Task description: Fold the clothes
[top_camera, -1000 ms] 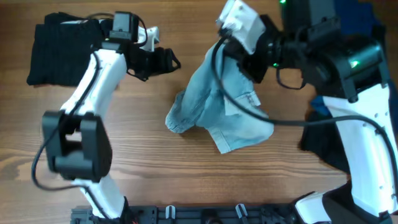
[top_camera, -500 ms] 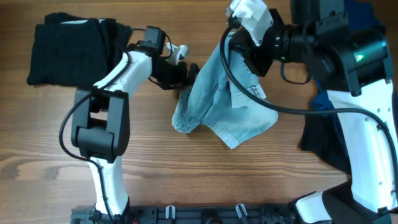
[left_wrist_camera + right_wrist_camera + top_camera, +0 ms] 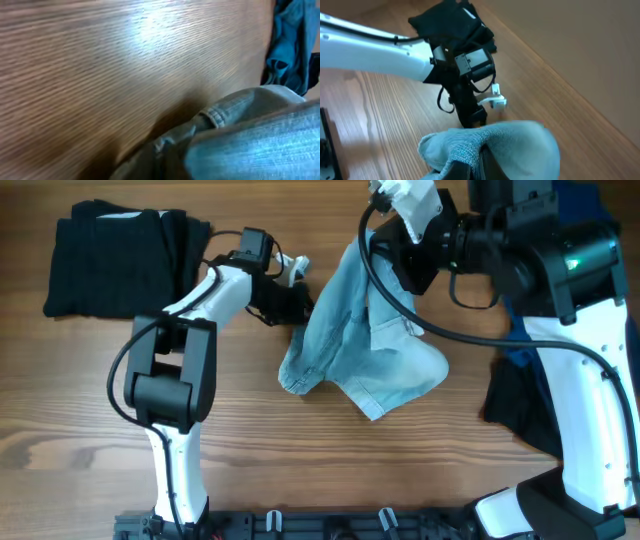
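Note:
The pale blue denim shorts (image 3: 360,350) hang bunched over the middle of the table, with the lower part resting on the wood. My right gripper (image 3: 385,245) is shut on their upper edge and holds it up. In the right wrist view the denim (image 3: 520,145) drapes over the right gripper (image 3: 487,160), whose dark fingers are half hidden by it. My left gripper (image 3: 302,302) is at the shorts' left edge, shut on the fabric. Its wrist view is filled at the bottom by denim (image 3: 250,140), which hides the jaws. A folded black garment (image 3: 115,260) lies at the back left.
Dark navy and black garments (image 3: 515,385) are piled at the right, under the right arm. A blue cloth (image 3: 287,45) shows at the top right of the left wrist view. The left arm (image 3: 385,40) reaches across the back of the table.
My left gripper has moved right from beside the black garment to the shorts' left edge and shut there. The right gripper has drawn the shorts' top slightly right and back.

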{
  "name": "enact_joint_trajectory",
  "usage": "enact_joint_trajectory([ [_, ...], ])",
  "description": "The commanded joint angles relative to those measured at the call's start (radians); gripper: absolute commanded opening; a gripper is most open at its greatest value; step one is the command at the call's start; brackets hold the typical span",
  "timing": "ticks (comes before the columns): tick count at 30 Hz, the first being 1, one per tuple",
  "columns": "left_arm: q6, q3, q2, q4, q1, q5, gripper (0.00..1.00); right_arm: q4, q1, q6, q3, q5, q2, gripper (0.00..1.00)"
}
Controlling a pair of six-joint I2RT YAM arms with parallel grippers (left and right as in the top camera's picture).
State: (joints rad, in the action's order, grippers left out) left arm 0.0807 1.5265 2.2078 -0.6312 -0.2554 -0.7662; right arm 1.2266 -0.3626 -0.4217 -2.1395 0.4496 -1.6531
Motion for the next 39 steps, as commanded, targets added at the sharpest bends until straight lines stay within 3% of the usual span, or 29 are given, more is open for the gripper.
enact_joint_trajectory([
  [1, 0.043, 0.009, 0.018, 0.032, -0.009, -0.042, 0.04, -0.030, 0.003, 0.037, -0.005, 0.045, 0.003, 0.04],
  [7, 0.043, 0.030, -0.052, 0.037, 0.050, -0.076, 0.04, -0.042, 0.004, 0.039, -0.005, 0.044, 0.003, 0.04],
  [21, 0.043, 0.095, -0.420, 0.037, 0.262, -0.029, 0.04, -0.059, 0.119, 0.041, -0.005, 0.027, -0.026, 0.04],
  [31, 0.039, 0.095, -0.441, -0.002, 0.257, -0.024, 0.04, -0.058, 0.123, 0.063, -0.005, -0.062, -0.098, 0.04],
  [39, 0.031, 0.095, -0.441, -0.063, 0.230, 0.084, 0.05, -0.229, 0.198, 0.271, -0.005, -0.233, -0.270, 0.06],
])
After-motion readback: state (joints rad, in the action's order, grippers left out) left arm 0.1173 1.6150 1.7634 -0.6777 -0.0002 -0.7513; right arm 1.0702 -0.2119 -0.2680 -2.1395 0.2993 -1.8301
